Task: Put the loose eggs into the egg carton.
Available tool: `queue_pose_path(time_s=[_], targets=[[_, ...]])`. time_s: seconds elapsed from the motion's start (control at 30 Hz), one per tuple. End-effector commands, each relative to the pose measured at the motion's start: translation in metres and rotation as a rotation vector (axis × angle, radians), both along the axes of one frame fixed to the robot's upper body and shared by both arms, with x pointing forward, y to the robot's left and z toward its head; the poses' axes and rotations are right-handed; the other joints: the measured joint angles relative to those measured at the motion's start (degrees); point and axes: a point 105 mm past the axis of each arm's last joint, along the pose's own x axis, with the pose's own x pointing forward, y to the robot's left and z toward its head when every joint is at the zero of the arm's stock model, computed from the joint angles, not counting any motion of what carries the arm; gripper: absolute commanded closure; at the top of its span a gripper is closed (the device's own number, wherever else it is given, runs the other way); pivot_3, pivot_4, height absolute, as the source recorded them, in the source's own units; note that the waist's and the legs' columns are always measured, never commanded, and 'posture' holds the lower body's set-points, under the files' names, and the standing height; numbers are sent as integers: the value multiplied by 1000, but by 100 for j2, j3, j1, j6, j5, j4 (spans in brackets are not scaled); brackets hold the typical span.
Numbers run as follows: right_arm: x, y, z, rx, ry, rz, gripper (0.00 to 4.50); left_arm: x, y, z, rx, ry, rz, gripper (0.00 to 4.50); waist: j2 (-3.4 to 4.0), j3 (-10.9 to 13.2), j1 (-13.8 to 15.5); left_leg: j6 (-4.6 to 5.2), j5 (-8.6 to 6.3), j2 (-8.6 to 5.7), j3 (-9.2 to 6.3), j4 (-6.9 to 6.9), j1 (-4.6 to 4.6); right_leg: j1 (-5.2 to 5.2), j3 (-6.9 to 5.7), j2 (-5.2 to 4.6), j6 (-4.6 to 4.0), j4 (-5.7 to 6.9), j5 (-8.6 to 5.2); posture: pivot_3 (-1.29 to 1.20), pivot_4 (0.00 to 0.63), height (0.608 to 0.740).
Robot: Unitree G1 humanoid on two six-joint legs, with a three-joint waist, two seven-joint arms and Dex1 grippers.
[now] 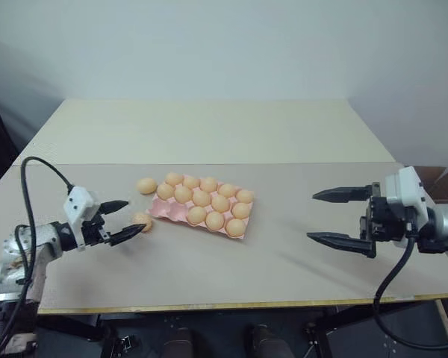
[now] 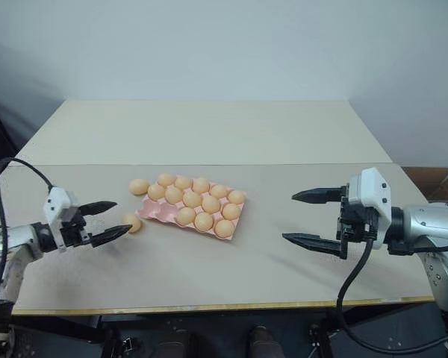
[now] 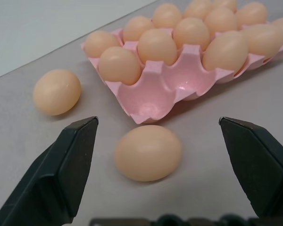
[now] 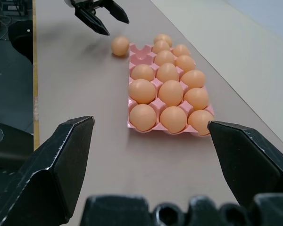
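The pink egg carton [image 1: 164, 209] lies mid-table with eggs in most cups; two cups at its near left end [image 3: 148, 96] are bare. One loose egg [image 1: 142, 221] rests on the table just off that end. A second loose egg [image 1: 146, 186] sits by the carton's far left corner. My left gripper [image 1: 134, 216] is open and low over the table, its fingers to either side of the nearer loose egg [image 3: 148, 152] without touching it. My right gripper [image 1: 311, 216] hangs open well to the right of the carton, pointing toward it, holding nothing.
The grey-brown table's front edge [image 1: 231, 304] runs close below both arms. A paler table [image 1: 209, 130] adjoins at the back. A cardboard box [image 1: 442, 179] stands off the right side. Black cables trail from both wrists.
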Motion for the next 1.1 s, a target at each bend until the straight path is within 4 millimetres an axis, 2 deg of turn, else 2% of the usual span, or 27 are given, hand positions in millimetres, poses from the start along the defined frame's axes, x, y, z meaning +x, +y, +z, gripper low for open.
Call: queue_pose_path(time_s=[0.03,0.2,0.3,0.43,0.57,0.7,0.77,0.83,1.0,1.1], targets=[[-6,-1,13,-4,-69,-2,0,9,0,-1,18,-13,5,27,-1,0,8,0,0,0,0,0,0,1,0,0,0,0,0,0,150,740],[-7,0,14,-1,-76,-9,0,20,-4,-12,46,14,6,27,-1,-1,4,0,0,-1,0,0,0,1,0,-1,10,0,6,0,150,740],[-8,2,14,0,-79,-9,0,25,-6,-15,45,19,2,607,-1,-1,7,0,0,-1,0,0,0,1,-1,-1,12,1,7,0,150,740],[-9,2,16,5,-85,-12,0,25,-5,-15,69,14,10,1775,-1,-1,-5,0,0,-1,0,0,-1,1,0,-1,13,0,8,0,150,740],[-9,1,15,7,-84,-15,0,20,-3,-3,74,-5,-10,1775,-2,-1,1,0,0,-1,0,0,-1,1,0,-1,13,0,8,0,150,740],[-8,1,15,12,-84,-15,0,3,-7,24,56,-6,-140,1775,-3,0,-5,0,0,0,-1,0,-1,-1,0,-1,10,0,6,0,150,740],[-6,3,14,16,-84,-12,0,1,-18,44,23,-56,-193,1775,-3,0,-2,0,0,1,-1,0,-2,-2,-1,-1,0,0,0,0,150,740],[-5,5,14,19,-85,-8,0,4,-32,53,13,-89,-224,1775,-4,0,27,0,0,0,0,0,-1,1,-1,-4,-6,0,-4,0,150,740],[-4,7,15,21,-90,-2,0,10,-59,52,2,-98,-312,1775,-4,0,14,0,1,-7,0,1,1,7,2,-4,1,-2,0,0,150,740],[-6,6,16,19,-96,-7,0,26,-73,38,41,-84,-312,1775,-6,0,20,1,1,-7,-1,1,-1,7,3,-1,16,-2,10,0,150,740]])
